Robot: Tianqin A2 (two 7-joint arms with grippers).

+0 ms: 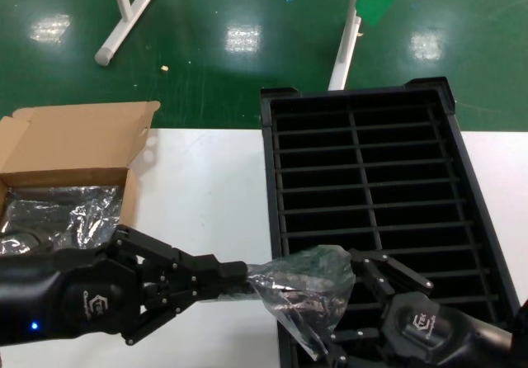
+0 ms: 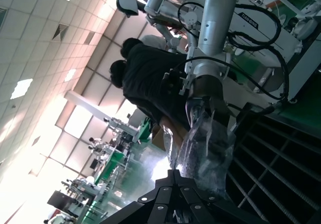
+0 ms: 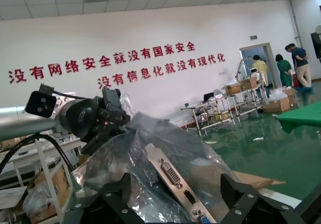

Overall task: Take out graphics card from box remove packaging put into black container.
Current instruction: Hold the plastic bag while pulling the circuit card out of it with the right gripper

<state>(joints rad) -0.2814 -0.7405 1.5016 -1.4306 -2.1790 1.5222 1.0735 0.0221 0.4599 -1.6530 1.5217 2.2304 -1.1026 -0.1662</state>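
Note:
The graphics card sits inside the packaging point(image 1: 304, 290), a crinkly grey-silver bag held over the near left corner of the black container point(image 1: 363, 178). My left gripper point(image 1: 246, 274) is shut on the bag's left end; in the left wrist view point(image 2: 174, 170) its jaws pinch the plastic point(image 2: 205, 151). My right gripper point(image 1: 346, 298) is open, with its fingers spread on either side of the bagged card. In the right wrist view point(image 3: 175, 206) the card's silver bracket point(image 3: 173, 176) with its ports lies between the two fingers point(image 3: 118, 194), wrapped in the bag point(image 3: 120, 158).
The brown box point(image 1: 70, 145) stands open at the table's left, with more crinkly bags point(image 1: 62, 211) inside. The white table point(image 1: 206, 195) lies between box and container. White stand legs point(image 1: 124, 13) stand on the green floor beyond.

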